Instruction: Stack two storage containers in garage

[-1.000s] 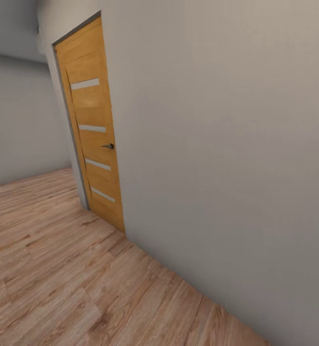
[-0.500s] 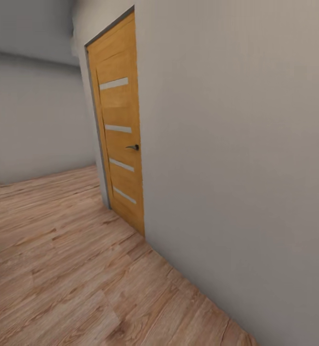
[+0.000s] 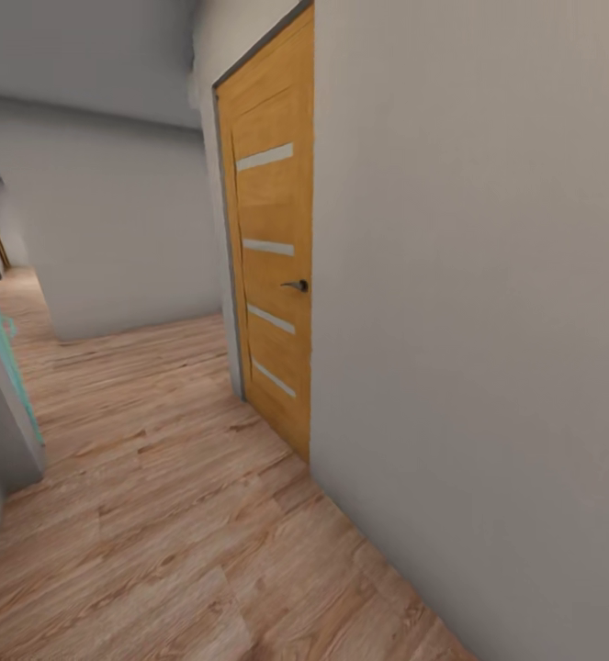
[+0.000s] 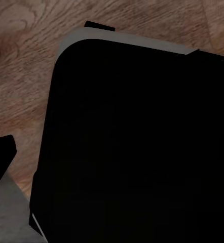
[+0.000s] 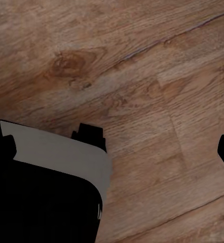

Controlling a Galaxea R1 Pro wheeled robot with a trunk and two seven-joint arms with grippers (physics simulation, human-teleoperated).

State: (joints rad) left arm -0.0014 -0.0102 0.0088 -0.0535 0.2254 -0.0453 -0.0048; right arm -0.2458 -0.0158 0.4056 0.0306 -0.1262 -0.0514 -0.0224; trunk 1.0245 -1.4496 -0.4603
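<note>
Transit step: a hallway with a closed wooden door (image 3: 272,266) and plank floor (image 3: 157,514) is traversed. Gripper states cannot be told. Next, the containers must be located.

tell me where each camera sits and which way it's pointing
Head view: on the robot's head, looking forward and down a hallway at a closed wooden door in a grey wall.
Left wrist view: on the left arm, aimed down at a black, grey-edged part of the robot's body.
Right wrist view: on the right arm, aimed down at the floor, the same dark body in one corner.
All three share the wood-plank floor.
</note>
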